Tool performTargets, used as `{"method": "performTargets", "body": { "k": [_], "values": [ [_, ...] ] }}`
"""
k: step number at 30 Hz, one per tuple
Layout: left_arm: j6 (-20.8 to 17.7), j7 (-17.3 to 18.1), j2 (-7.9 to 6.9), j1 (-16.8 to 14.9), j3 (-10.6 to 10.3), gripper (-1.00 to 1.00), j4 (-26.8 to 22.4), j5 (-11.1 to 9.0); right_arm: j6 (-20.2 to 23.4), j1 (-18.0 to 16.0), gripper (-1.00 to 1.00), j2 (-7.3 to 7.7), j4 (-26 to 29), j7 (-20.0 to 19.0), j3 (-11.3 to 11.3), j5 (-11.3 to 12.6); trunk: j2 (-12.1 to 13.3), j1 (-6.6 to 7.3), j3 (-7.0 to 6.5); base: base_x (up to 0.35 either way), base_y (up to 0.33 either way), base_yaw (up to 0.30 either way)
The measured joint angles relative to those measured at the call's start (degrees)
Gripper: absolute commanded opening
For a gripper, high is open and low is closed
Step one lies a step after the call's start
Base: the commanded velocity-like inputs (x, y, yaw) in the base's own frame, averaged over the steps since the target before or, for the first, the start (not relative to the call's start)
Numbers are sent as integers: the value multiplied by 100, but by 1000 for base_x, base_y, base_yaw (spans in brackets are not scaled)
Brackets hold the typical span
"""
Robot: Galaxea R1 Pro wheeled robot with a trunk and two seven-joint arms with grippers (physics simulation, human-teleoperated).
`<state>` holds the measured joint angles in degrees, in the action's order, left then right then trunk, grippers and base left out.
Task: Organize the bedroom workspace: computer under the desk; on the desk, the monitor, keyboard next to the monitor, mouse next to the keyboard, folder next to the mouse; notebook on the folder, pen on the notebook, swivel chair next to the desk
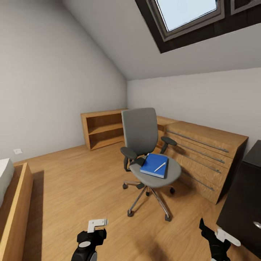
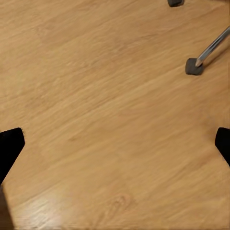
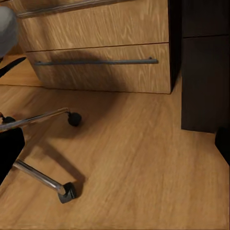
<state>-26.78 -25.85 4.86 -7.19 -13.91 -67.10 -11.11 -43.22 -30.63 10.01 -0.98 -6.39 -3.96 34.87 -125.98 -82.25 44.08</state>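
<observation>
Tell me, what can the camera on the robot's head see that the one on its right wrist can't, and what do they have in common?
The head view alone takes in the swivel chair's grey seat and back, with the blue folder on the seat and the pen lying on top of it, plus the skylight and an open wooden shelf. The right wrist view alone shows, close up, a caster at the end of a chrome chair leg. Both share the wood floor, the light-wood dresser with bar handles, and the black drawer unit.
</observation>
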Motion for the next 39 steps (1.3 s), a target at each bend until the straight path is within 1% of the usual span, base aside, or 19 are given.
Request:
{"method": "performTargets", "body": {
  "k": [2,3,6,9,10,16,21,23,24,25,27,32,35,36,39],
  "values": [
    [261,-25,0,47,-6,100,177,0,-73,112,100,-22,-2,30,0,-36,80,44,-36,0,0,0],
    [600,-39,-2,83,-8,100,351,-8,-120,224,100,-36,-4,48,-5,-54,120,66,-53,0,0,0],
    [1168,-48,-8,116,-8,100,656,-19,-170,381,100,-54,-5,61,6,-84,241,132,-108,0,0,0],
    [1657,-52,-12,133,-7,100,1002,-24,-196,476,100,-86,-5,71,9,-97,361,198,-162,0,0,0],
    [1908,-54,-17,140,-6,100,1223,-28,-212,514,100,-108,-5,75,8,-100,401,220,-179,0,0,0],
    [2504,-55,-23,149,-3,100,1785,-23,-289,586,100,-140,-5,80,5,-105,642,352,-287,0,0,0],
    [2752,-69,-16,151,-3,100,2049,2,-308,607,100,-164,-7,77,14,-112,842,461,-377,0,0,0],
    [2800,-76,-10,151,-6,100,2171,5,-311,610,100,-205,-7,76,17,-117,922,505,-413,0,0,0],
    [2817,-80,-7,151,-9,100,2236,5,-314,611,100,-237,-5,76,19,-117,963,527,-431,0,0,0],
    [2851,-90,-3,152,-19,100,2410,5,-322,614,100,-351,-1,74,35,-135,1003,549,-449,0,0,0],
    [2867,-95,-1,152,-20,100,2492,9,-332,615,100,-432,0,74,20,-121,1083,593,-485,0,0,0],
    [2881,-100,1,152,-17,100,2604,0,-347,628,100,-596,1,74,21,-175,1283,703,-575,0,0,0],
    [2882,-101,5,152,-17,100,2639,-4,-351,659,100,-643,2,74,15,-209,1404,769,-628,0,0,-24],
    [2883,-101,13,152,-31,100,2671,-1,-353,704,100,-667,2,74,21,-336,1444,791,-649,0,0,-92],
    [2885,-101,17,151,-36,100,2708,3,-353,713,100,-671,2,74,22,-523,1564,857,-716,0,0,-136]
  ]
}}
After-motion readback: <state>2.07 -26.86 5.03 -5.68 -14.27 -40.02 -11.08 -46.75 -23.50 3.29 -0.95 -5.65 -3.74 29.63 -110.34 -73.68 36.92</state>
